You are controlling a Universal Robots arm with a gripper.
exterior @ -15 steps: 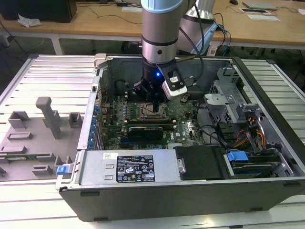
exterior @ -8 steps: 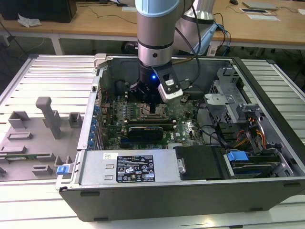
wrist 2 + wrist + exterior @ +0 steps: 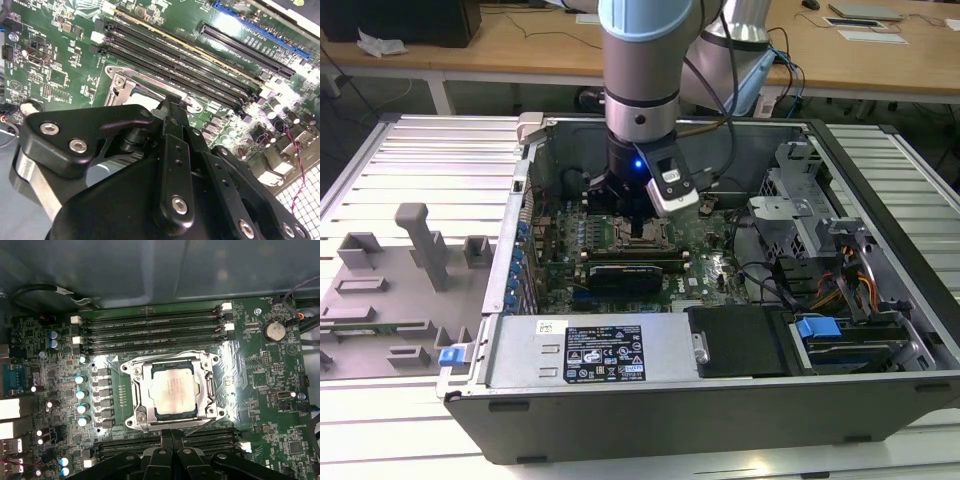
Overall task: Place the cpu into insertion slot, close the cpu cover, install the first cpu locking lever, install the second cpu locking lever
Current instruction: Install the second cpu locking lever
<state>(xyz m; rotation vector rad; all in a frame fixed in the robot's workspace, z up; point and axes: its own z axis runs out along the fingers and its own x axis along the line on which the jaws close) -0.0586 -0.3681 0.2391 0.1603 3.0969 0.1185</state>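
Gripper [image 3: 638, 222] hangs low inside the open computer case [image 3: 720, 420], just above centre in the exterior view. Its black fingers [image 3: 166, 440] are pressed together, and nothing can be made out between them. In both wrist views the fingertips sit at the edge of the insertion slot [image 3: 131, 365], close over the green circuit board [image 3: 270, 390]; whether they touch the metal there is hard to tell.

A large black label [image 3: 605, 352] with white print and small symbols lies on the grey box at the case's front, below centre in the exterior view. The cpu [image 3: 167, 390] carries faint markings on its silver top, too pale to make out.

The cpu lies flat in the insertion slot, just beside the gripper [image 3: 171, 436]. The cpu cover [image 3: 207, 390] lies down around it, with the chip showing through its window. Long black memory slots [image 3: 150, 332] run along the far side of the socket.

In the second wrist view the gripper [image 3: 169, 104] hides most of the socket, so the state of the locking levers cannot be judged.
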